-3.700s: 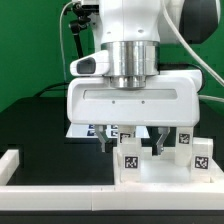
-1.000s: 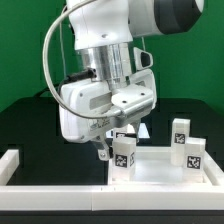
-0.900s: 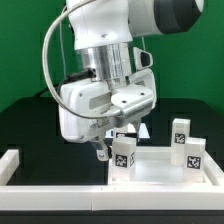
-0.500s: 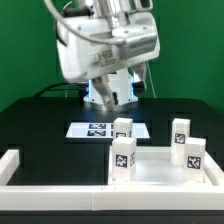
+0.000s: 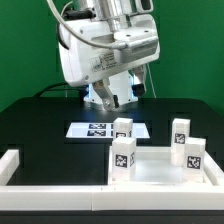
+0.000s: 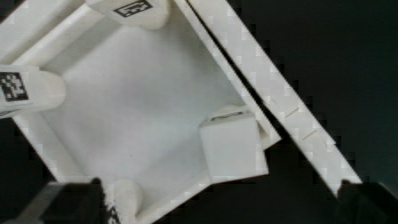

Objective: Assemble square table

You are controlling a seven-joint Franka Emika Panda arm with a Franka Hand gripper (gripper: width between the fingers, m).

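Observation:
The square table top point(image 5: 160, 172) lies upside down at the exterior view's lower right. White leg blocks with tags stand upright on it at the back left point(image 5: 122, 128), back right point(image 5: 180, 130), front left point(image 5: 124, 158) and front right point(image 5: 195, 153). My gripper point(image 5: 112, 98) hangs tilted well above the table, over the top's front left corner, open and holding nothing. The wrist view looks down on the top point(image 6: 143, 110) and on leg blocks point(image 6: 231, 152), point(image 6: 18, 90). Two dark fingertips show at the picture's edge.
The marker board point(image 5: 95, 129) lies flat on the black table behind the gripper. Long white border rails run along the front point(image 5: 60, 184) and the left point(image 5: 12, 163); one rail also shows in the wrist view point(image 6: 267, 90). A green wall stands behind.
The gripper has risen almost straight up and turned. In the last half second it has hardly moved.

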